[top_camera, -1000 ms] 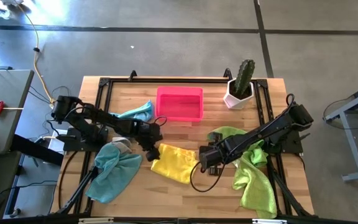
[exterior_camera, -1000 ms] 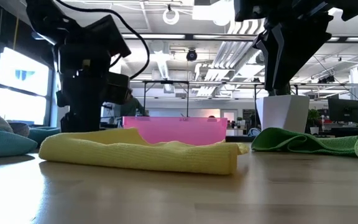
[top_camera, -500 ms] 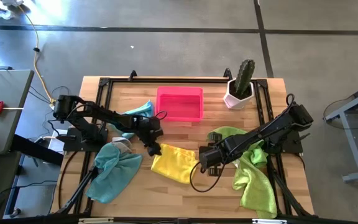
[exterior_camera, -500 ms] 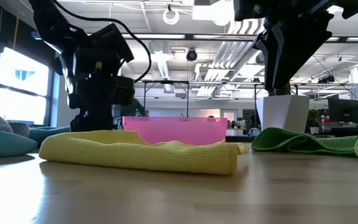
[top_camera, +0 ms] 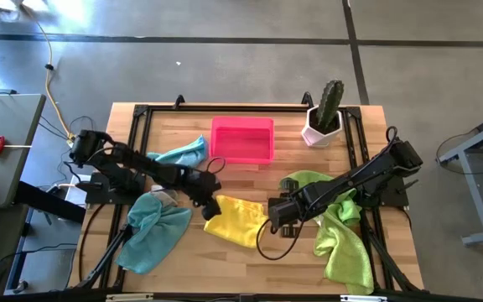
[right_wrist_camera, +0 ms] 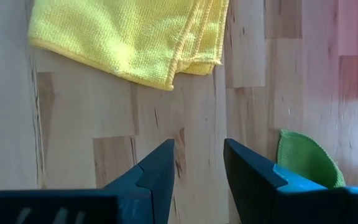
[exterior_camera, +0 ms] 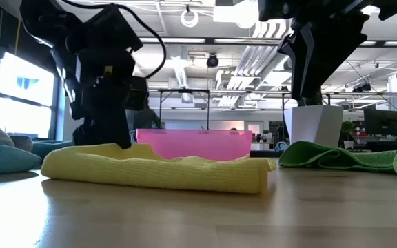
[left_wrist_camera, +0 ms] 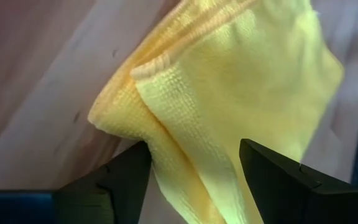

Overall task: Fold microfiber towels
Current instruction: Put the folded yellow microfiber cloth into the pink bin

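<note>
A yellow towel (top_camera: 240,221), folded in several layers, lies flat on the table's middle; it also shows in the low view (exterior_camera: 157,172). My left gripper (top_camera: 211,205) is open and low at the towel's left corner (left_wrist_camera: 142,106), one finger on each side of it. My right gripper (top_camera: 275,216) is open and empty. It hovers over bare wood just right of the towel's right edge (right_wrist_camera: 197,37). Two teal towels (top_camera: 153,236) (top_camera: 184,153) lie at the left. Lime green towels (top_camera: 342,239) lie at the right. My left gripper points down at the yellow towel's left corner (left_wrist_camera: 166,143) from above, slanting from the table's left. The folded layers run between the two open fingers (left_wrist_camera: 123,180). I cannot tell whether the fingers touch the cloth. The towel lies flat on the table.
A rigid pink tray (top_camera: 241,139) stands at the far middle and a white pot with a cactus (top_camera: 324,119) at the far right. Bare wood (top_camera: 283,260) lies along the near edge between the towels.
My left gripper has gone a little toward the table's right and stayed low at the yellow towel's left corner. The towel has stayed flat where it was.
</note>
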Action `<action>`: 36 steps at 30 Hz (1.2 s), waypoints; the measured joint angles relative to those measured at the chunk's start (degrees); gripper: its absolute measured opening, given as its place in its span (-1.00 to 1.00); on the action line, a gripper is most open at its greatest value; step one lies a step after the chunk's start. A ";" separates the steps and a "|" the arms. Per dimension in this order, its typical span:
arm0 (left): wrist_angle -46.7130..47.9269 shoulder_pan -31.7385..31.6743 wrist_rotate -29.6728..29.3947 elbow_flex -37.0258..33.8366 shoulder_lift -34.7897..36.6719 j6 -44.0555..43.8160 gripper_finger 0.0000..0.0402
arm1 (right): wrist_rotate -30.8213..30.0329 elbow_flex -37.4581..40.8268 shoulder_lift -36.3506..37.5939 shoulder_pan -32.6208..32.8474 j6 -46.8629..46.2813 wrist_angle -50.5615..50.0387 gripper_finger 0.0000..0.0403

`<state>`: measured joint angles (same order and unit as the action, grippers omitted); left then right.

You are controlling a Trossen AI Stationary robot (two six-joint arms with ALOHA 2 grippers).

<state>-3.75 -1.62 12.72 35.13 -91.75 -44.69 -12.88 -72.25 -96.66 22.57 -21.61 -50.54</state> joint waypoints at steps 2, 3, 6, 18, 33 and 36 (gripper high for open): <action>-0.02 1.00 -2.69 0.05 -0.01 -1.16 0.15 | 0.00 0.00 0.00 0.00 0.14 0.28 -0.34; -0.25 1.51 -3.90 0.09 -0.40 -1.85 0.13 | 0.00 0.00 0.00 0.00 0.22 0.47 -0.34; -0.70 2.57 -6.14 0.20 -1.72 -3.39 0.04 | 0.00 0.00 0.00 0.00 0.01 0.67 -0.34; -4.26 3.17 -8.20 0.16 -3.84 -3.41 -0.86 | 0.00 0.00 0.00 0.00 -0.41 0.00 -0.34; 15.07 -1.70 3.13 16.31 -4.04 18.79 -0.98 | -0.42 0.00 -0.02 1.87 -1.85 -1.53 -0.34; 23.90 -3.31 -1.48 22.42 -4.04 28.52 -0.99 | -0.59 0.00 -0.02 2.04 -2.05 -1.91 -0.34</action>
<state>20.15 -4.94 11.23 57.55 -95.79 -16.16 -13.47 -72.25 -96.68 24.61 -23.65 -52.45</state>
